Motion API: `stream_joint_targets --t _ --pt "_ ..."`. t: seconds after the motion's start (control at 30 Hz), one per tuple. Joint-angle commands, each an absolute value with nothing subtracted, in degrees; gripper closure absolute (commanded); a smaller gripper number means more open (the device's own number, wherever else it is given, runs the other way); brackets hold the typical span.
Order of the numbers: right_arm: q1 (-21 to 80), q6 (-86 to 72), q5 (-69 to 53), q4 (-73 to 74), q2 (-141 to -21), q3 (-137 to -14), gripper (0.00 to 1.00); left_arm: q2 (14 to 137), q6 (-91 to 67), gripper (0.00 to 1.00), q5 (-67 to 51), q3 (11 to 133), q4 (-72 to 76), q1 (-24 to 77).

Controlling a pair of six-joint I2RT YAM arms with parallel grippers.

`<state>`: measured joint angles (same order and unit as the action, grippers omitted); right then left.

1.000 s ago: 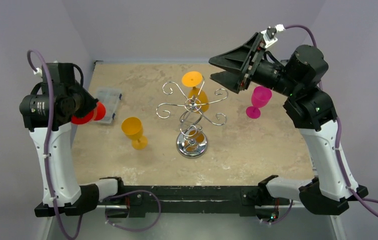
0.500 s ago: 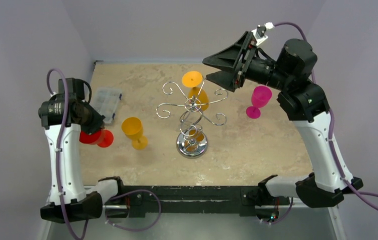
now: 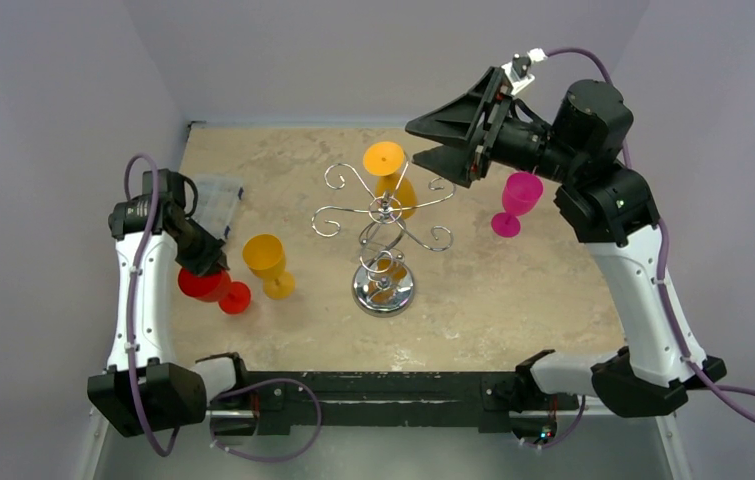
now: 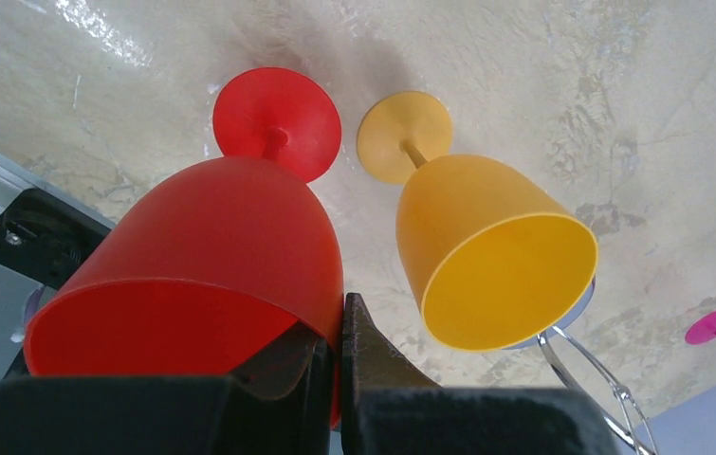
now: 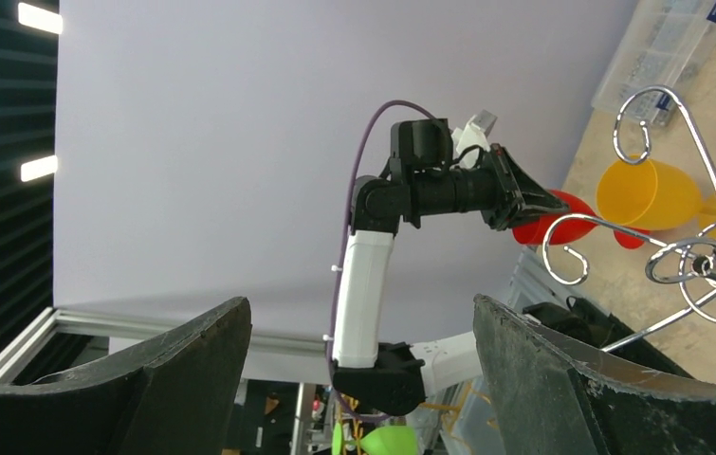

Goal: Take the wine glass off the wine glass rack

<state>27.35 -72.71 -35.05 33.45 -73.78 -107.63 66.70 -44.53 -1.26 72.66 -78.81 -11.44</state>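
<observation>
The chrome wine glass rack (image 3: 383, 228) stands mid-table on its domed base. An orange wine glass (image 3: 390, 178) hangs upside down from a far scroll arm. My left gripper (image 3: 201, 262) is shut on the rim of a red wine glass (image 3: 209, 287), held tilted low over the table at the near left; the pinch shows in the left wrist view (image 4: 342, 327) on the red glass (image 4: 211, 237). My right gripper (image 3: 436, 140) is open and empty, high, just right of the hanging glass; its fingers (image 5: 188, 374) are wide apart.
A second orange glass (image 3: 266, 263) stands right beside the red one, also in the left wrist view (image 4: 486, 246). A pink glass (image 3: 515, 203) stands at the right under my right arm. A clear plastic box (image 3: 215, 192) lies at the far left.
My left arm has swung toward the near edge and down, carrying the red glass from beside the plastic box to just left of the standing orange glass. The right gripper has hardly moved.
</observation>
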Motion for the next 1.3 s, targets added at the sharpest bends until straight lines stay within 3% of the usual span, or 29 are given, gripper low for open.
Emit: stream_joint_targets --t 0.0,0.23,0.83,1.1,1.27 --pt "27.2 -71.4 -33.1 32.8 -70.7 -105.6 0.14 68.8 -45.1 1.00 -0.3 72.7 -74.9 -12.0" --pt "27.0 -71.1 -32.3 32.8 -69.5 -103.6 0.14 71.5 -43.9 1.00 4.6 72.5 -71.9 -12.0" --pt "26.7 -71.3 -32.3 31.4 -72.1 -105.1 0.14 72.9 -40.7 1.00 3.6 69.1 -65.0 -12.1" --pt "26.7 -71.4 -31.7 31.2 -72.1 -104.7 0.15 73.9 -40.5 0.88 3.0 70.0 -64.8 -12.1" --pt "26.7 -71.3 -31.5 31.2 -71.9 -104.5 0.15 74.2 -40.9 0.72 2.7 70.3 -64.5 -12.1"
